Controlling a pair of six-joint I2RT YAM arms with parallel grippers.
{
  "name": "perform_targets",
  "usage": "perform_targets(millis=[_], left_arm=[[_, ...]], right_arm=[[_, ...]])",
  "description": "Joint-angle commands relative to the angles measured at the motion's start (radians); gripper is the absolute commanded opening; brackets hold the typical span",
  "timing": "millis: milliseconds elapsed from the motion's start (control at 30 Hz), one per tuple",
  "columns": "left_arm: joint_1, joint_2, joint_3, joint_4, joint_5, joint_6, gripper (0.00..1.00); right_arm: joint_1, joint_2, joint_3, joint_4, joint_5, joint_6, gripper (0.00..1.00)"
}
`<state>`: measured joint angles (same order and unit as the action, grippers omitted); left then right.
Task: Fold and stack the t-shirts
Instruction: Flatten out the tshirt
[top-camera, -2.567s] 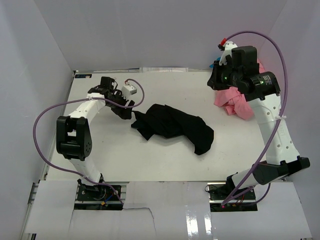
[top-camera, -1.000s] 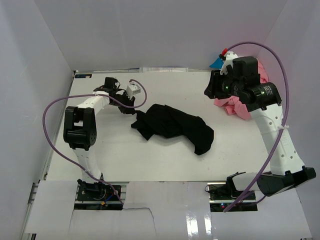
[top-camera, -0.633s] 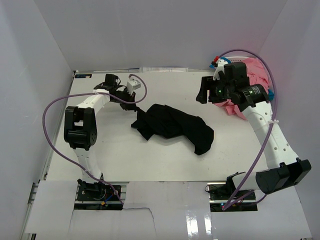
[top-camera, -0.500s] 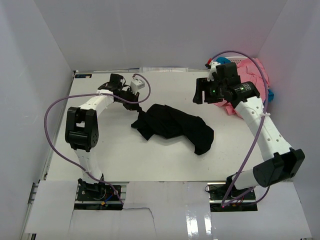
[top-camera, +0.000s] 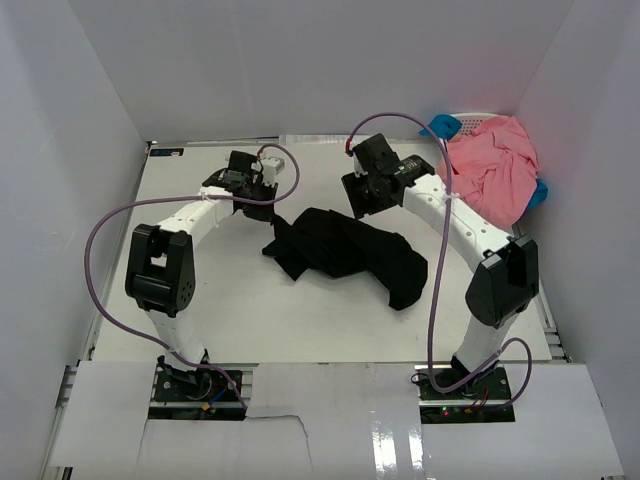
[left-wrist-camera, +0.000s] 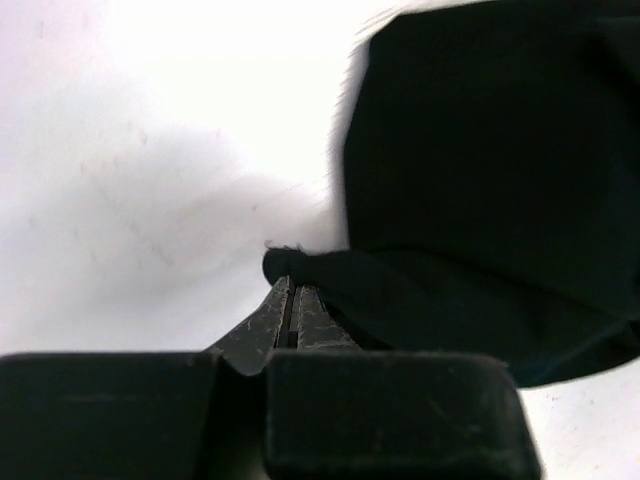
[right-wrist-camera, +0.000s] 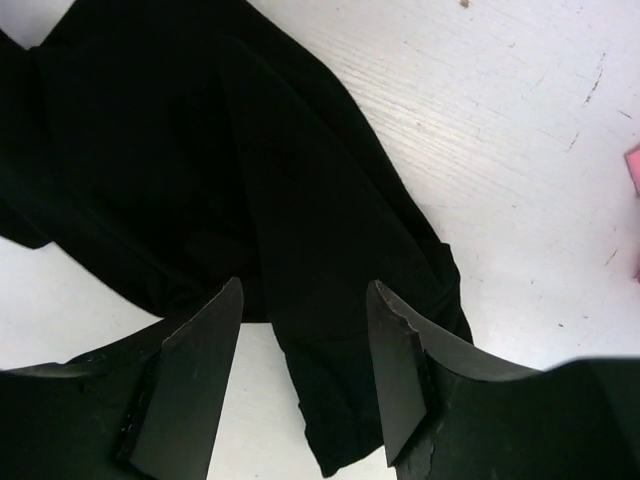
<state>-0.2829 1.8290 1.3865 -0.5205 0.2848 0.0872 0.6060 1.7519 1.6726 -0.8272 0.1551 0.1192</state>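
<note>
My left gripper (left-wrist-camera: 290, 282) is pinched closed, its tips touching the crumpled black t-shirt (top-camera: 345, 250) at its left edge. My right gripper (right-wrist-camera: 305, 288) hangs spread wide above its far side. The pink t-shirts (top-camera: 490, 170) lie heaped well to its right.

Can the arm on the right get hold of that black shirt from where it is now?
Probably yes. The right gripper is open and hangs over the black shirt, with the cloth showing between its fingers and nothing in the way.

The pink t-shirts (top-camera: 492, 168) hide most of the white basket (top-camera: 472, 118).
</note>
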Motion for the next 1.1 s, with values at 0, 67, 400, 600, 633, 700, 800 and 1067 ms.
perform_targets(millis=[0,67,400,600,633,700,800,1067], left_arm=[[0.007,-0.036,-0.038,0.007,-0.118,-0.168,0.0],[0.007,-0.028,-0.052,0.008,-0.111,-0.204,0.0],[0.007,-0.001,-0.098,-0.001,-0.085,-0.3,0.0],[0.007,0.013,-0.107,-0.001,-0.053,-0.3,0.0],[0.007,0.013,-0.106,-0.001,-0.055,-0.3,0.0],[0.007,0.013,-0.109,-0.003,-0.056,-0.303,0.0],[0.007,0.015,-0.107,-0.001,-0.052,-0.308,0.0],[0.005,0.004,-0.115,0.002,-0.056,-0.31,0.0]], right_arm=[[-0.003,0.033,0.065,0.054,0.041,-0.019,0.59],[0.006,0.076,0.093,0.06,0.043,-0.029,0.58],[0.038,0.261,0.229,0.106,0.015,-0.053,0.56],[0.054,0.36,0.314,0.096,0.02,-0.067,0.6],[0.057,0.38,0.332,0.092,0.02,-0.067,0.6],[0.06,0.397,0.342,0.088,0.015,-0.067,0.6],[0.06,0.422,0.348,0.092,0.014,-0.069,0.59],[0.06,0.472,0.357,0.109,0.015,-0.075,0.58]])
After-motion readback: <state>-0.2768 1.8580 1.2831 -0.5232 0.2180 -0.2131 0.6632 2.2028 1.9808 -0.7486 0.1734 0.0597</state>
